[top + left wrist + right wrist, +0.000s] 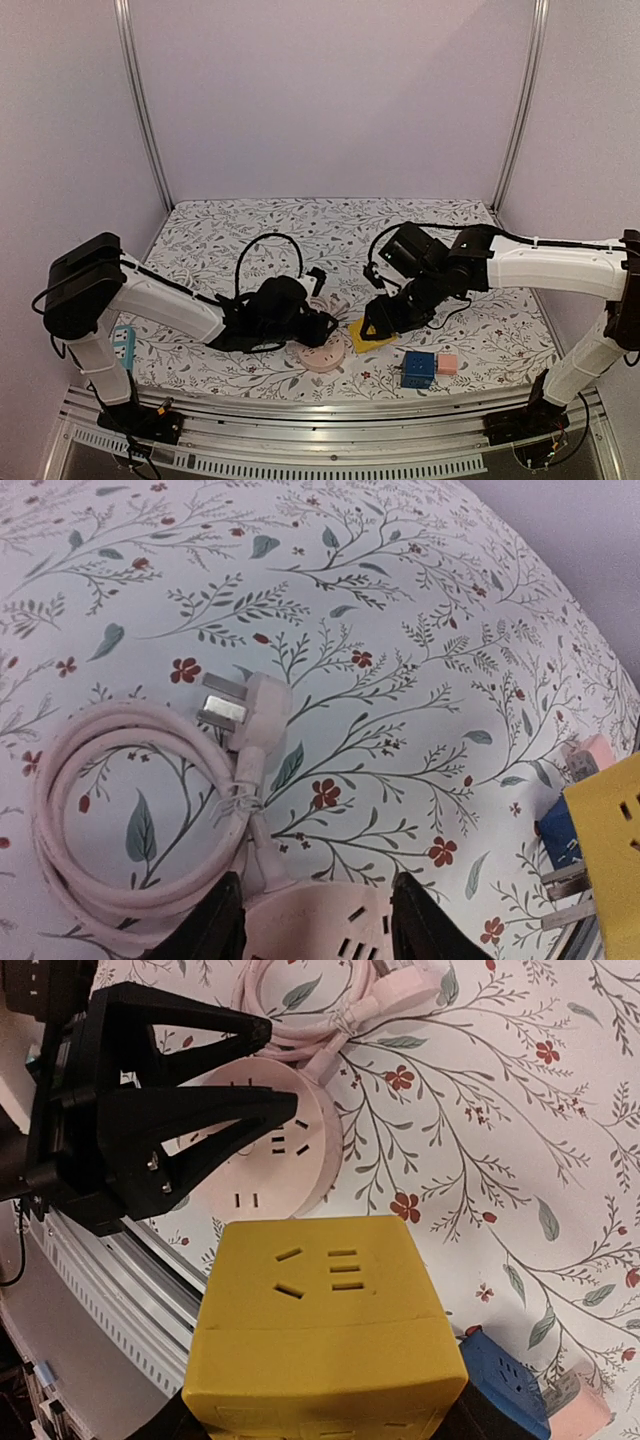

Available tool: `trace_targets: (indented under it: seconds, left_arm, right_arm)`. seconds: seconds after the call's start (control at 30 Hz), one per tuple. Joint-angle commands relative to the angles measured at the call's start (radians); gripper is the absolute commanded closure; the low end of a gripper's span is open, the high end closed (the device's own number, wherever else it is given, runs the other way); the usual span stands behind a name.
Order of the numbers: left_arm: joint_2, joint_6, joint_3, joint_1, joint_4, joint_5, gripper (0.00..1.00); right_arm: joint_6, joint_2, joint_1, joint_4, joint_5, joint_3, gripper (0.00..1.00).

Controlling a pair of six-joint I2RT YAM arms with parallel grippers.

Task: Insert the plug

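A yellow cube plug adapter (362, 333) is held in my right gripper (378, 322), which is shut on it; it fills the lower middle of the right wrist view (325, 1330), where the dark finger edges show beside it. Its metal prongs (562, 892) show in the left wrist view. A pink round socket (322, 357) lies just left of it. My left gripper (322, 325) is opening over that socket (320, 930). The socket (270, 1160) lies a short gap from the cube. Its pink cable (120, 810) is coiled, its own plug (245, 705) lying loose.
A blue cube adapter (418, 368) and a small pink cube (447, 363) lie right of the yellow one, near the front rail (320, 405). A light blue power strip (123, 345) lies at the far left. Black cables loop behind both grippers.
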State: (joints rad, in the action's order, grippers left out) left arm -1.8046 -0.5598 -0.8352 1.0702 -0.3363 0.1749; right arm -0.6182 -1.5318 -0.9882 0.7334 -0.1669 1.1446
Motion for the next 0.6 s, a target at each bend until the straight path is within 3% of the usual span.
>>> trace_targets:
  seconds: [0.0,0.13,0.2,0.27,0.43,0.57]
  left_arm:
    - [0.169,0.016,0.094,0.017,0.031,0.146,0.45]
    - [0.293,0.004,0.191,0.017,0.037,0.241,0.26]
    - [0.354,0.006,0.227,0.017,0.047,0.277,0.11]
    - [0.408,0.012,0.251,0.017,0.066,0.309,0.03]
    - [0.526,0.004,0.302,0.018,0.099,0.371,0.00]
    - [0.623,-0.005,0.356,0.016,0.084,0.406,0.01]
  right_arm:
    - [0.097,-0.073,-0.006,0.073,0.060,0.099,0.79]
    - [0.121,-0.154,-0.008,0.155,0.085,0.199,0.87]
    - [0.131,-0.182,-0.007,0.177,0.093,0.244,0.87]
    - [0.140,-0.214,-0.008,0.204,0.098,0.297,0.89]
    - [0.153,-0.304,-0.009,0.272,0.115,0.389,0.99]
    - [0.153,-0.353,-0.020,0.301,0.118,0.446,1.00]
